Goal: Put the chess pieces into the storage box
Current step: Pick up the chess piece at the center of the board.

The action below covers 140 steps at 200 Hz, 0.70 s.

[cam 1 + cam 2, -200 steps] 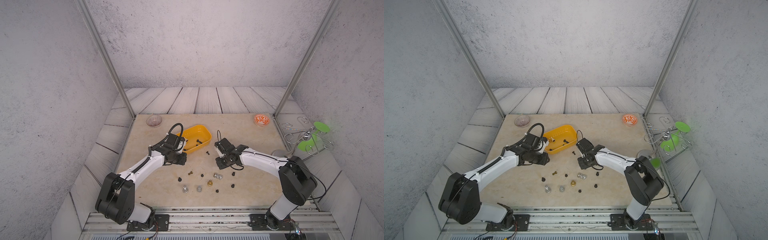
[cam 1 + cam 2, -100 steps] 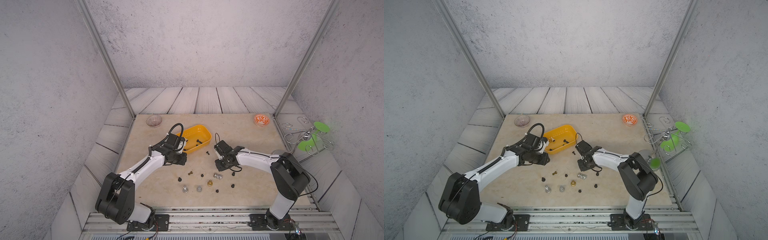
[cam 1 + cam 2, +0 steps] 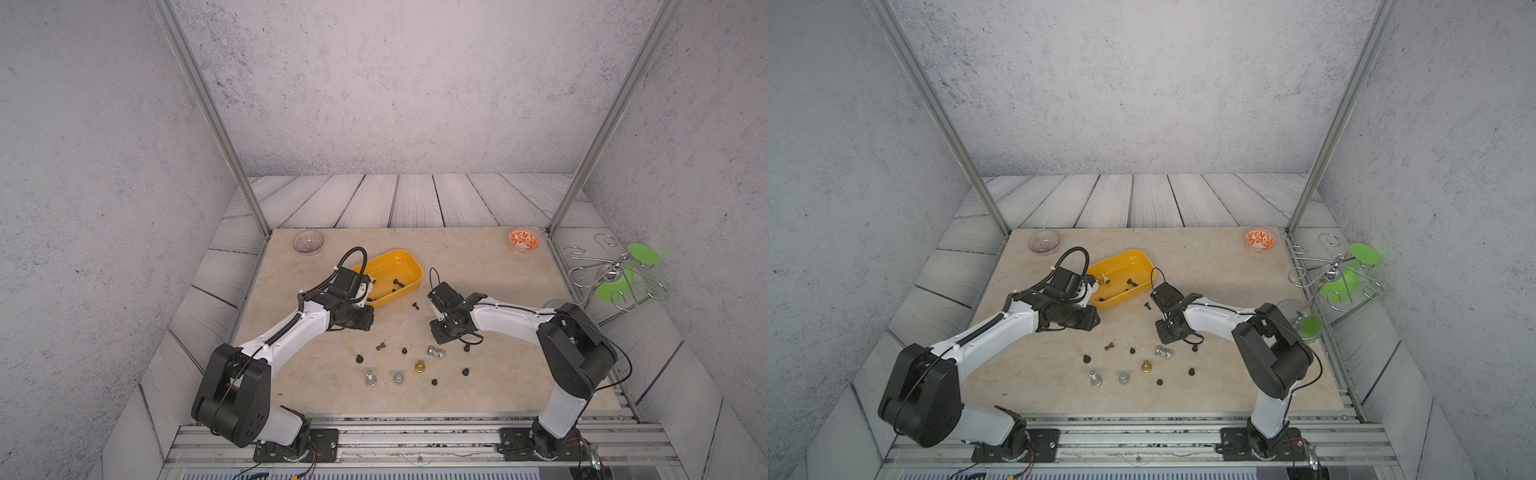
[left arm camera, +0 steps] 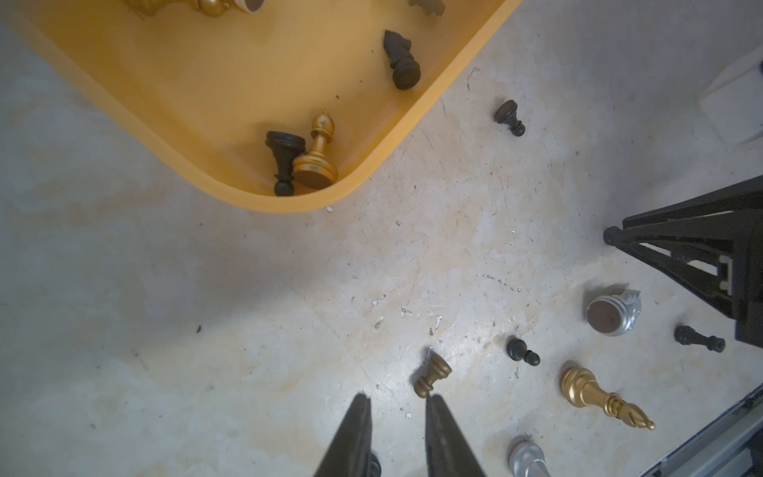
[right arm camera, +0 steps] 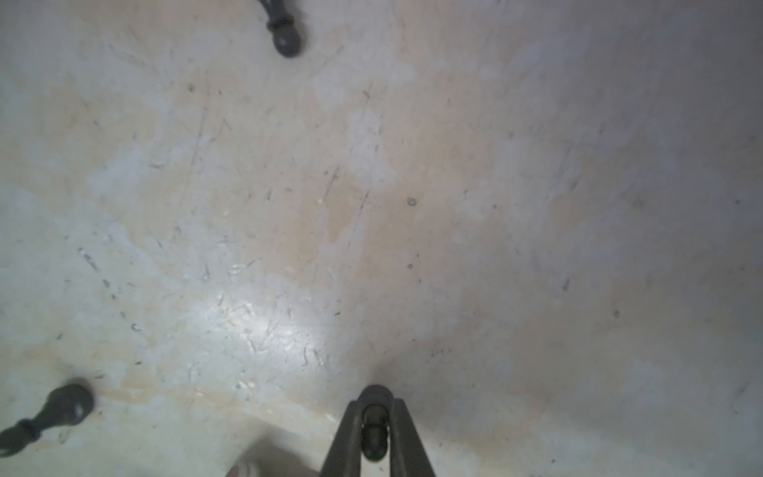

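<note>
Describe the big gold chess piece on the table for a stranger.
On the beige stone table, loose pieces lie near the front edge. Beside two silver chess pieces sits the big gold chess piece, bigger and brighter than the other gold one.

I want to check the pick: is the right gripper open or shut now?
Shut. In the right wrist view, the right gripper has both fingers pressed against a small black piece between them.

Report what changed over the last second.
The right arm swung slightly inward, and the right end effector closed on a small black piece. The left end effector stayed open and empty near the storage box. The loose pieces on the table did not move.
</note>
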{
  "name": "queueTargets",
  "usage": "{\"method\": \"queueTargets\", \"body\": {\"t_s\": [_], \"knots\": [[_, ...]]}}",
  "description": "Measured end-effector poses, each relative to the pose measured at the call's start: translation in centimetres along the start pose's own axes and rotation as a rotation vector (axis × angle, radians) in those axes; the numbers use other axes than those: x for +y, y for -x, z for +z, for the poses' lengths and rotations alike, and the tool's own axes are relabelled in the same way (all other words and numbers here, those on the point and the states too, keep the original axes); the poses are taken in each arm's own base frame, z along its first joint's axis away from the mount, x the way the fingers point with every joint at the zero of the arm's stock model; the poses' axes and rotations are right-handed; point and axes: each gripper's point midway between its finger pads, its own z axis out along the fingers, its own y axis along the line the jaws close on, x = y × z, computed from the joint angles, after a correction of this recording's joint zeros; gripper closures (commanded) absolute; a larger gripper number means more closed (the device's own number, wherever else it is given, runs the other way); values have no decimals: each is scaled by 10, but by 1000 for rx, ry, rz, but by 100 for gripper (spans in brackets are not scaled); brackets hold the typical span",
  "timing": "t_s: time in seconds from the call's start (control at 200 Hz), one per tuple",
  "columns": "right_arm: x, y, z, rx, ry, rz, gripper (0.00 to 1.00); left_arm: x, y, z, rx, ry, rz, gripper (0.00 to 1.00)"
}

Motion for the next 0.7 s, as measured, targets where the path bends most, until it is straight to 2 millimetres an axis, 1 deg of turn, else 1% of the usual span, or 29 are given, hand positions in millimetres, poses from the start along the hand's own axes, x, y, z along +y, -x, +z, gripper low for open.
{"method": "queueTargets", "body": {"t_s": [0.215,0.305,0.4,0.555,0.701], "knots": [[0,0,-1,3,0,2,87,0,1,0,-3,0,0,73],[1,4,-5,-2,1,1,87,0,1,0,-5,0,1,73],[5,18,-14,-26,8,-5,87,0,1,0,-5,1,1,73],[15,51,-37,-104,32,-25,87,1,1,0,-5,3,1,73],[22,76,-57,-168,49,-47,87,1,1,0,-6,4,1,73]]}}
